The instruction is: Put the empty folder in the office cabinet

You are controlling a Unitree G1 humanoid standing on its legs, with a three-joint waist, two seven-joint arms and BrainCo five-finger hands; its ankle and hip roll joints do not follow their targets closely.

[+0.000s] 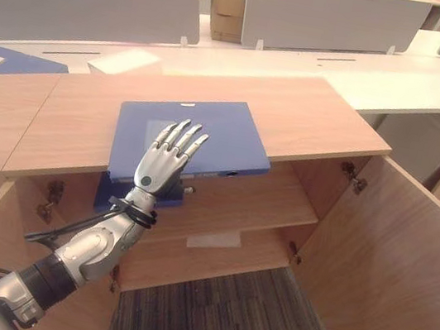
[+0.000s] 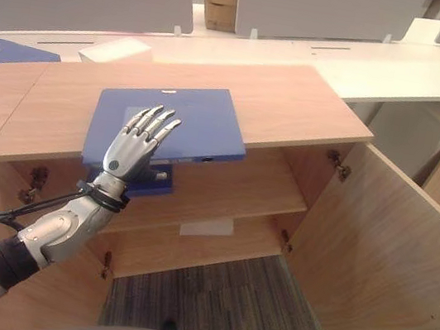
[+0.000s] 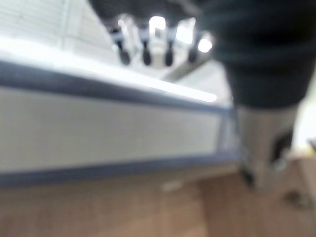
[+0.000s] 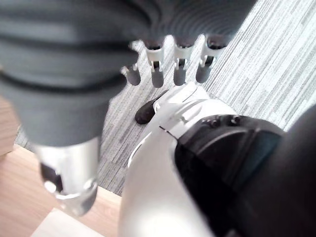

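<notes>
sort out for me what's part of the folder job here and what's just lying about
Job: blue folder overhanging the cabinet top; left hand open over it; open office cabinet.

Lying about: second blue folder far left; white paper behind; paper sheet on the lower shelf.

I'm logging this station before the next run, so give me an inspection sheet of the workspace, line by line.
Surface: wooden cabinet top, bare apart from the folder.
Job's things: blue folder lies flat on the cabinet top, its near edge overhanging the open front; a second blue folder sits on the upper shelf below it.
Clutter: white sheet on the lower shelf; another blue folder on the far desk.
Hands: left hand moves straight-fingered over the top folder; right hand hangs relaxed above the carpet.
Cables: black ones at the left wrist and along the forearm.
Surroundings: cabinet door swung open; grey desk dividers behind; striped carpet.
</notes>
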